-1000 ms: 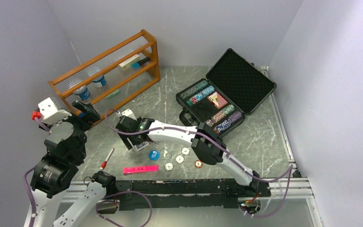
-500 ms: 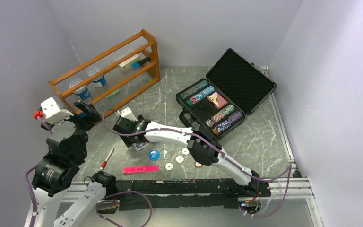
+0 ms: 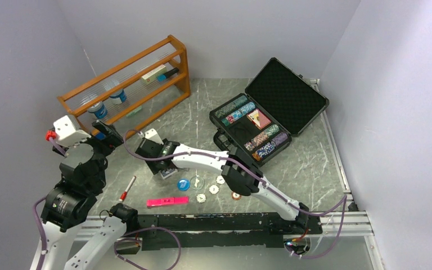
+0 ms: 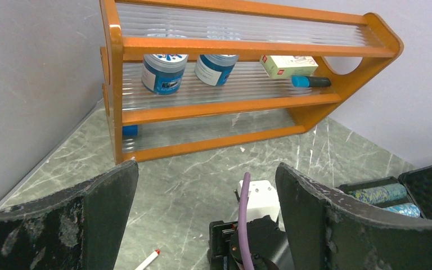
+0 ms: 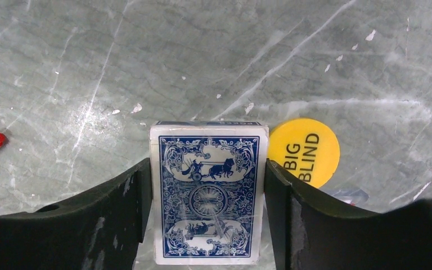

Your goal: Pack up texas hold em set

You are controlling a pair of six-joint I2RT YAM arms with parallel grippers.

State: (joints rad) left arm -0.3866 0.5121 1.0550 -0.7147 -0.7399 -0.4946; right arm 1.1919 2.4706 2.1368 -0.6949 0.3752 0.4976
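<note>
A blue-backed card deck (image 5: 208, 216) lies flat on the marble table, and my right gripper (image 5: 207, 169) is shut on it, one finger against each long side. Beside the deck lies the yellow "BIG BLIND" button (image 5: 305, 152). From above, the right gripper (image 3: 166, 169) is low at centre left. Next to it lie a blue button (image 3: 183, 183), several small white discs (image 3: 214, 189) and one brown chip (image 3: 236, 196). The black case (image 3: 287, 93) stands open at the back right, with chip stacks (image 3: 267, 140) and a red deck (image 3: 259, 119) inside. My left gripper (image 4: 205, 185) hangs open and empty, facing the rack.
A wooden rack (image 3: 129, 84) with jars and a box stands at the back left. A pink marker (image 3: 167, 201) and a red-tipped pen (image 3: 127, 188) lie near the front edge. Walls close in the table on three sides.
My right gripper has shifted slightly left and back, and its jaws have narrowed onto the deck. The left arm has edged a little to the right.
</note>
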